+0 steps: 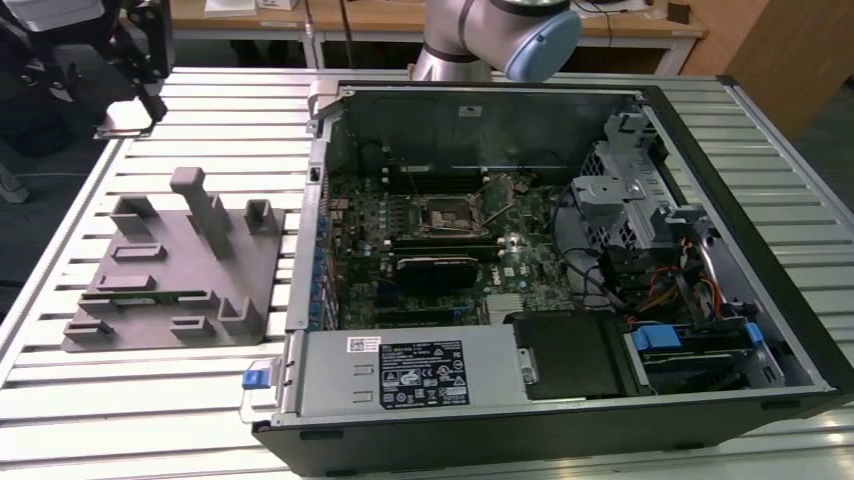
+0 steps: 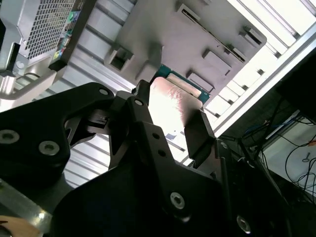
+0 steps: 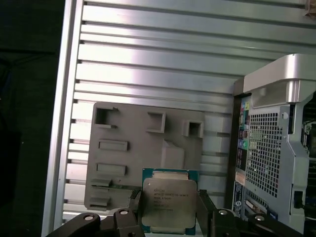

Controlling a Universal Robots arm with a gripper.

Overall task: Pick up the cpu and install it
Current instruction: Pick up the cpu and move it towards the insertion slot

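Hand [image 3: 169, 208] clamps cpu [image 3: 169, 195] between fingers; seemingly hovering above grey fixture [image 3: 128, 153].

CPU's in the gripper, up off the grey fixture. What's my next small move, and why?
Probably carry it sideways toward the open case: the gripper is shut on the cpu above the grey fixture, and the socket lies inside that case.

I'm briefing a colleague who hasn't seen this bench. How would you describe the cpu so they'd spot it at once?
In the first wrist view, find the grey plastic fixture on the slatted metal table beside the computer case. In front of it, the black gripper clamps the cpu. It alone is a flat square with a silvery metal top and green edge.
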